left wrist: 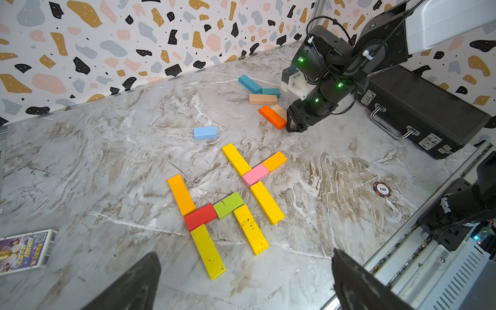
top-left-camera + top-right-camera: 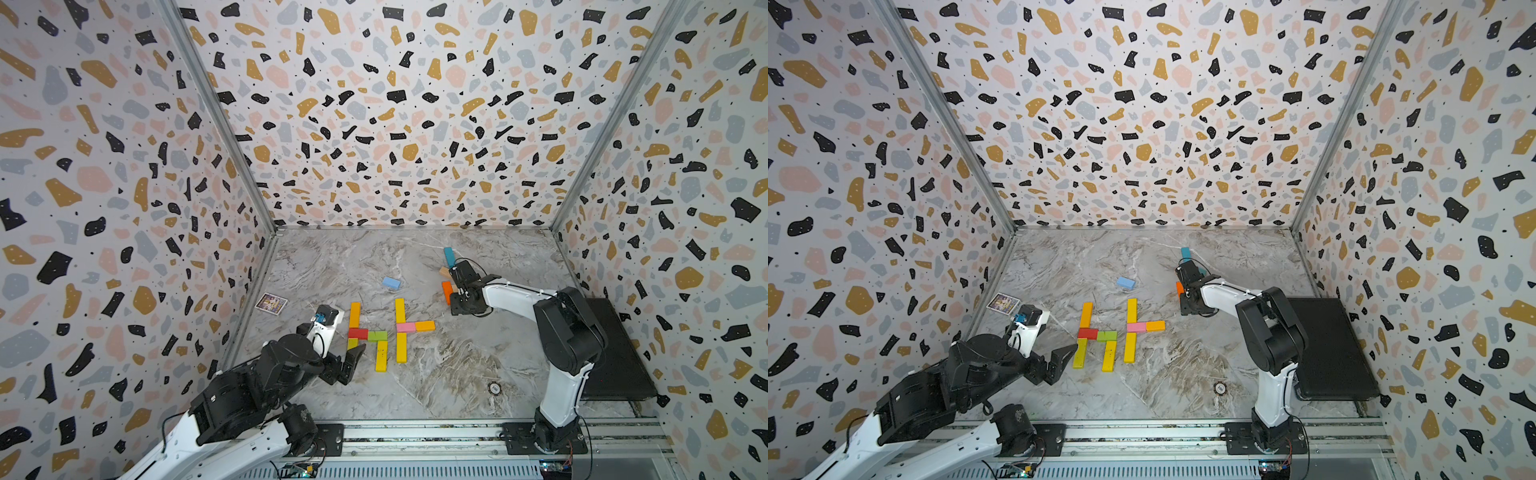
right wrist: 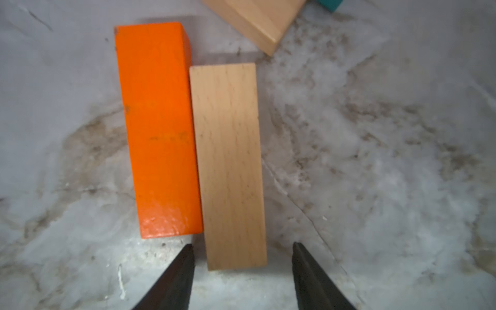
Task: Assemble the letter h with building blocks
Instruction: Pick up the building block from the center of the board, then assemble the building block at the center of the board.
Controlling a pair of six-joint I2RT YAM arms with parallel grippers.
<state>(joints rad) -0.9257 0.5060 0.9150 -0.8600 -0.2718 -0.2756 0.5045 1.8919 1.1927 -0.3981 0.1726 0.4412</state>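
Fifteen blocks (image 1: 251, 229) in all: four yellow (image 1: 267, 202), two amber (image 1: 181, 194), two tan (image 1: 263, 98), and one each of red (image 1: 200, 217), green (image 1: 228, 205), pink (image 1: 255, 174), pale blue (image 1: 205, 132) and orange (image 1: 272, 117). There seem to be two teal (image 1: 249, 83), the second partly hidden. Also one card (image 1: 24, 251), one chip (image 1: 381, 189), one case (image 1: 429, 112) and two arms (image 2: 511, 293).

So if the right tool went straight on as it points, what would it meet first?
Likely the tan block, its near end between the jaws of the right tool; the orange block lies just beside it. Depth is unclear.
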